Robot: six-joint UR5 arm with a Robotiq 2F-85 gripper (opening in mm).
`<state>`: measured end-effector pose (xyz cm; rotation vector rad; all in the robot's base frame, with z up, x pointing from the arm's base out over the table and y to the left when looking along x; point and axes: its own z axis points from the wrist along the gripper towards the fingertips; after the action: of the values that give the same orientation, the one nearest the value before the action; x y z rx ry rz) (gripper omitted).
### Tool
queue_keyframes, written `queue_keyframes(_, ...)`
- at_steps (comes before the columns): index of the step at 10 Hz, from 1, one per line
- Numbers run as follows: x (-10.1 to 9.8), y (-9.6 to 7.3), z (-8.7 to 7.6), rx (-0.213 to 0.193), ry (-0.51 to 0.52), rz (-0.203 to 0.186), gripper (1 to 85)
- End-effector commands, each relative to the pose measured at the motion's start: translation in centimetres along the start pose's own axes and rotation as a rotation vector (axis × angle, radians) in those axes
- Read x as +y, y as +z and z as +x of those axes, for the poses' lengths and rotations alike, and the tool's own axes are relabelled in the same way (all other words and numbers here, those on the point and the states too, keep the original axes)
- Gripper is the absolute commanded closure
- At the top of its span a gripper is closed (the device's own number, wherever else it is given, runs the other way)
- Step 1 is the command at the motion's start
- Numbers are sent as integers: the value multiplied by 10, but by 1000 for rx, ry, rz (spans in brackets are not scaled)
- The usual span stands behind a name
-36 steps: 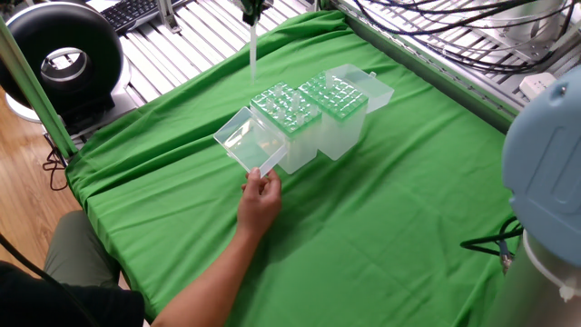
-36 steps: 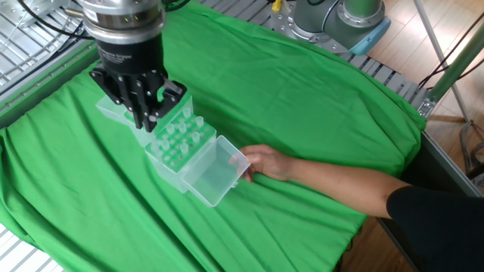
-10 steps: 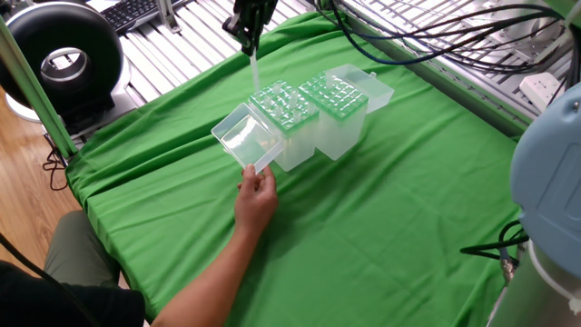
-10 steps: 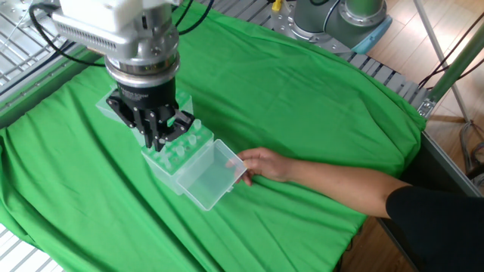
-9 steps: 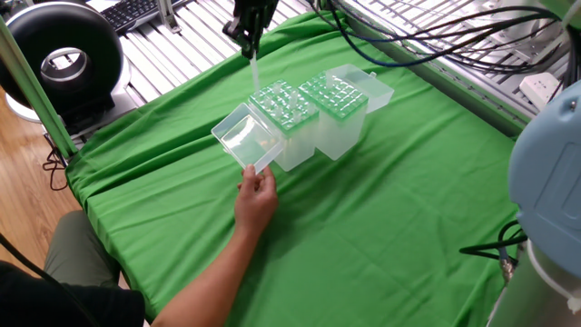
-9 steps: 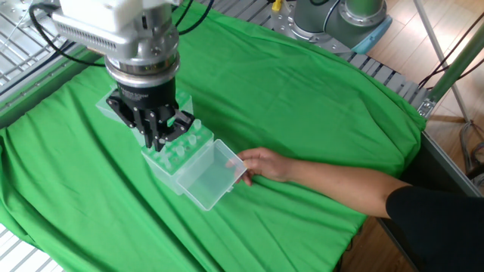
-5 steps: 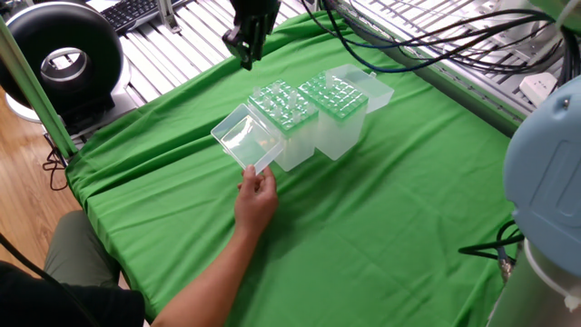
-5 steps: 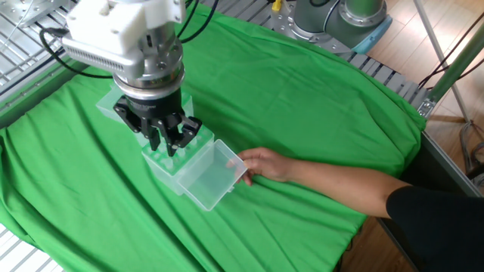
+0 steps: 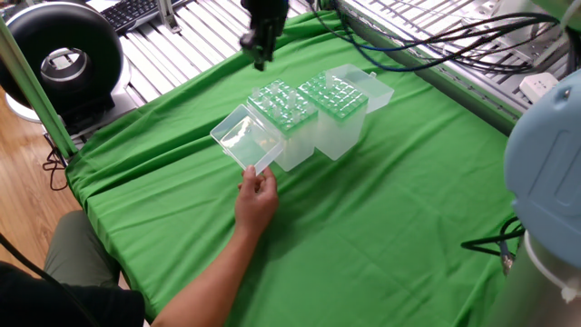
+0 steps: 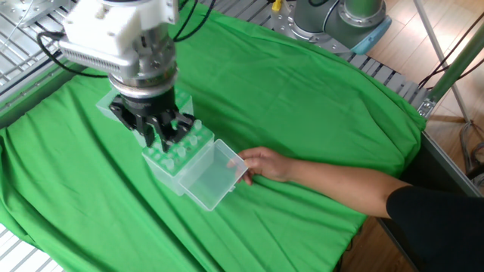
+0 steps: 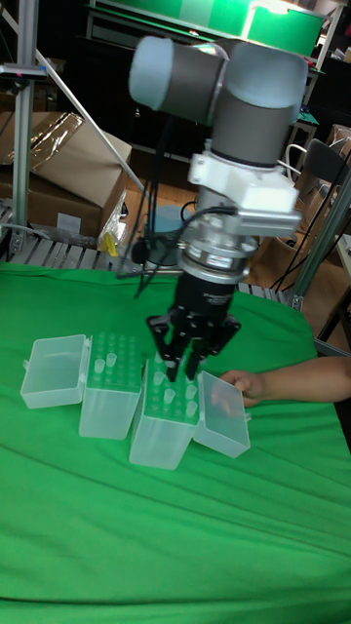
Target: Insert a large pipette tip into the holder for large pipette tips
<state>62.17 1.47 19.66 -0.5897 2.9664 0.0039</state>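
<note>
The holder for large pipette tips (image 9: 287, 111) (image 10: 175, 153) (image 11: 165, 414) is a translucent box with a greenish grid top. Several clear pipette tips stand in its holes. Its hinged clear lid (image 9: 242, 142) (image 10: 212, 174) lies open toward a person's hand (image 9: 258, 196) (image 10: 264, 163), which touches it. My gripper (image 9: 260, 60) (image 10: 164, 139) (image 11: 180, 370) hangs just above the holder's grid. Its fingers are spread and no tip shows between them.
A second translucent grid-topped box (image 9: 337, 95) (image 11: 107, 380) with its lid (image 11: 55, 371) open stands right beside the holder. The person's forearm (image 10: 348, 187) reaches across the green cloth (image 9: 363, 209). A metal slatted frame (image 9: 182, 41) and cables border the cloth.
A second ago a clear tip hung from my gripper over the holder. It is no longer in the fingers, and the gripper has come down.
</note>
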Motion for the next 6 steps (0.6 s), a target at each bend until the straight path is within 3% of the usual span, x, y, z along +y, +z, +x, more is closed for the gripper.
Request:
queue_keyframes(1, -41, 1, 39, 2, -86, -5, 540)
queue_keyframes(4, -65, 5, 76, 1, -112, -4, 533)
queue_keyframes(6, -63, 7, 95, 11, -79, -29, 533)
